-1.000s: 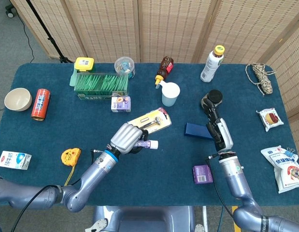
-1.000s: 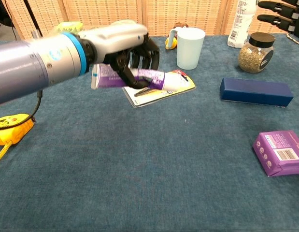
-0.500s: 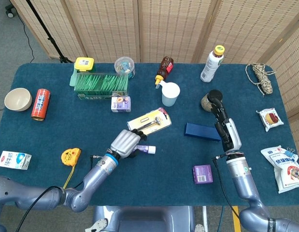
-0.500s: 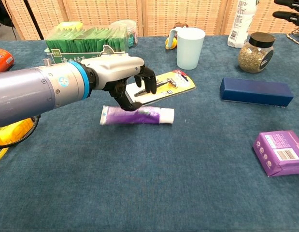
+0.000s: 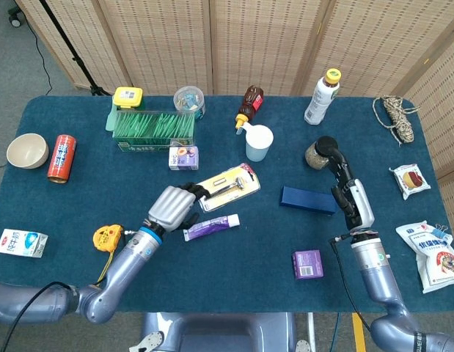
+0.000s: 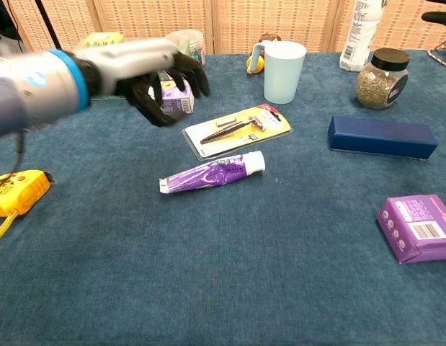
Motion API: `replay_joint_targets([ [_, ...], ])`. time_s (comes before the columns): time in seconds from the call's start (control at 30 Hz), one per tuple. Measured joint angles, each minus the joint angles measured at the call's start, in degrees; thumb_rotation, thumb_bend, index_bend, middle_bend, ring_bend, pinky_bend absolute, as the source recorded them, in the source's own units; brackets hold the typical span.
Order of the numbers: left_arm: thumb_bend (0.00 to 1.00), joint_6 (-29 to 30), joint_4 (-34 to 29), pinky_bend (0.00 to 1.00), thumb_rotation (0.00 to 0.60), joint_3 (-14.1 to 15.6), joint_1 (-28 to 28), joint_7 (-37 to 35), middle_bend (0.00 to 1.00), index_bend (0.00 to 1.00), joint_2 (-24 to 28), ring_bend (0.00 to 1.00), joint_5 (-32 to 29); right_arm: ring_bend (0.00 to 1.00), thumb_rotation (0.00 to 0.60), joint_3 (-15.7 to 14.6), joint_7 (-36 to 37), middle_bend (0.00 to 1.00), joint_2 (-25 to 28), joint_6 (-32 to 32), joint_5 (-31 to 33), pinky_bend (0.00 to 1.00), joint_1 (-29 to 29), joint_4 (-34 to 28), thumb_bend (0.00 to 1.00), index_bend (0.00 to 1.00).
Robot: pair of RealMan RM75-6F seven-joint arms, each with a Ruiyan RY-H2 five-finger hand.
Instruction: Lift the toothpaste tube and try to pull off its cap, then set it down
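The purple toothpaste tube [image 5: 210,226] [image 6: 212,173] lies flat on the blue table, its white cap pointing right, just in front of the razor blister pack [image 5: 227,182] [image 6: 237,130]. My left hand [image 5: 170,206] [image 6: 154,72] hovers above and to the left of the tube, fingers spread and empty. My right hand [image 5: 351,194] stays well off to the right above the dark blue box [image 5: 307,199] [image 6: 381,136], fingers stretched out straight, holding nothing; only its fingertip [image 6: 439,16] shows in the chest view.
A light blue cup [image 5: 259,142] [image 6: 283,61], a spice jar [image 6: 381,78], a purple box [image 5: 308,264] [image 6: 417,227], a yellow tape measure [image 5: 107,238] [image 6: 14,192], a green box [image 5: 153,126], a small carton [image 5: 183,157] and snack packets [image 5: 436,253] lie around.
My left hand has lowered the tube, let go of it and pulled away to the left. The tube now rests on the table. My right hand has drifted slightly right.
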Motion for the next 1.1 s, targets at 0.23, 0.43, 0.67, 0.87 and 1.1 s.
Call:
replay_joint_targets([
  [0.23,0.45,5.44,-5.74,0.37,0.600,1.67,7.56,-5.56,0.28,0.29,11.09,0.22,6.72,0.00,0.505,-0.72,-2.29,0.00,0.81,0.21,0.01,0.00,-0.10,1.08,0.00,0.00],
  [0.43,0.45,12.39,-7.96,0.37,0.600,4.50,14.66,-7.83,0.34,0.38,17.67,0.28,13.37,0.00,0.591,-2.60,-6.12,0.00,1.71,0.57,-0.94,0.00,-0.51,3.13,0.00,0.00],
  [0.67,0.45,20.34,-6.86,0.38,0.600,7.67,22.79,-11.72,0.42,0.50,21.26,0.36,19.31,0.00,0.600,-4.72,-11.36,0.00,2.70,2.06,-2.25,0.00,-1.44,4.78,0.00,0.00],
  [0.87,0.45,25.16,-4.33,0.38,0.600,8.88,28.22,-14.63,0.43,0.51,22.88,0.36,21.23,0.00,0.600,-6.50,-17.66,0.00,3.89,3.15,-3.29,0.00,-2.21,5.53,0.00,0.01],
  [1.1,0.45,29.88,-1.13,0.36,0.600,11.12,36.09,-19.34,0.39,0.40,24.72,0.31,23.09,0.00,0.600,-9.05,-31.55,0.00,5.02,6.52,-4.07,0.00,-4.18,6.53,0.00,0.03],
])
